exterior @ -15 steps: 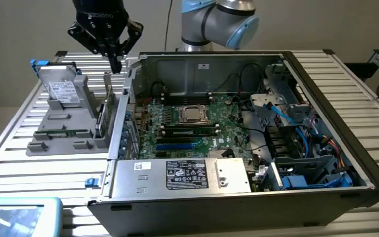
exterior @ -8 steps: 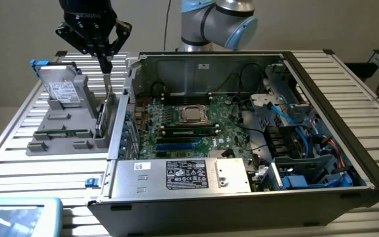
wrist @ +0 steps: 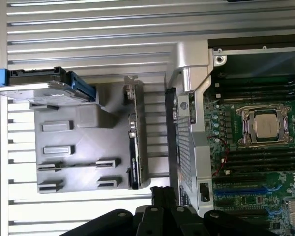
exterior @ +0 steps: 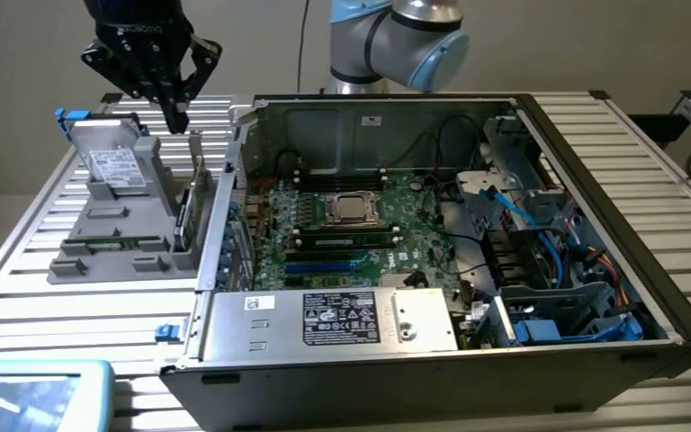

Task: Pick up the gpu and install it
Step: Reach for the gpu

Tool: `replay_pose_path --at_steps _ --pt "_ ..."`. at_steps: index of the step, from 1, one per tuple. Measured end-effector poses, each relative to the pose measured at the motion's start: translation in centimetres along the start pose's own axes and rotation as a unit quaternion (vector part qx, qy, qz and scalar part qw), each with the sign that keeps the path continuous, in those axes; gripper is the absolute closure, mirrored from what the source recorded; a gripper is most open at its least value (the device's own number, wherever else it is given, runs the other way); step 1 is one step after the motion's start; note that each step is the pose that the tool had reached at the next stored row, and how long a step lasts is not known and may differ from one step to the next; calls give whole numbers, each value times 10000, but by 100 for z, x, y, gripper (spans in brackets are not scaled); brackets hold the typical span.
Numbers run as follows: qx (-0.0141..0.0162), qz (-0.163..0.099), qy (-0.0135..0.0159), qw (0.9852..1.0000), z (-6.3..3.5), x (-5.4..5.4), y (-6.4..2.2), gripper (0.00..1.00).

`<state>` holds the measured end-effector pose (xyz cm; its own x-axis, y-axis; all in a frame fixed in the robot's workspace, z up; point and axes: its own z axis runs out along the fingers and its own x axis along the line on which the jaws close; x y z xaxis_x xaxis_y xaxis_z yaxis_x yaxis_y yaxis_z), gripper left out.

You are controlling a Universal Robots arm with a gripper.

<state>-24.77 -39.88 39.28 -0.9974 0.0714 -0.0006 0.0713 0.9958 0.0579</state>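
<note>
The gpu point(exterior: 184, 214) stands on edge in a slot of the grey moulded holder point(exterior: 103, 245) at the exterior view's left, just beside the open computer case point(exterior: 381, 115) and apart from it. It is a thin, flat, matte black card, and what looks like a bright metal bracket sits at its far end, though the view there is poor. I judge it light and stiff along its length, but fragile. The board would flex or crack under a sideways load, and its contact edge and components should not be pinched. The safest hold looks to be across the two flat faces near the upper edge, or at the bracket end, lifting straight up out of the slot. The tool point(exterior: 177, 121) hangs above the card's far end with its fingers clenched together and nothing between them. In the wrist view the card point(wrist: 133, 147) shows as a narrow dark strip. A silver hard drive point(exterior: 115, 166) with a white label rests in the holder's far part. The worktop point(exterior: 82, 315) is ribbed aluminium, hard and smooth.
</note>
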Motion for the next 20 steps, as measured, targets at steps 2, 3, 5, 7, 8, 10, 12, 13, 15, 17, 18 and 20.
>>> replay_pose_path --at_steps 2,3,5,7,8,10,12,13,15,17,18,20 --pt "0 0 0 10000 0 0 0 88" --pt "0 -1 0 10000 0 1 1 88" --pt "0 0 1 10000 1 15 7 88" --pt "0 0 0 10000 3 46 13 88" --pt "0 0 0 10000 4 66 17 88" --pt "0 0 1 10000 9 102 39 88" --pt "0 1 2 10000 18 121 73 88" --pt "1 1 3 10000 23 128 94 88" --pt "0 0 3 10000 34 152 129 88" --pt "1 0 3 10000 39 190 132 88" --pt "0 0 3 10000 44 206 134 88" --pt "1 0 5 10000 53 227 165 88"
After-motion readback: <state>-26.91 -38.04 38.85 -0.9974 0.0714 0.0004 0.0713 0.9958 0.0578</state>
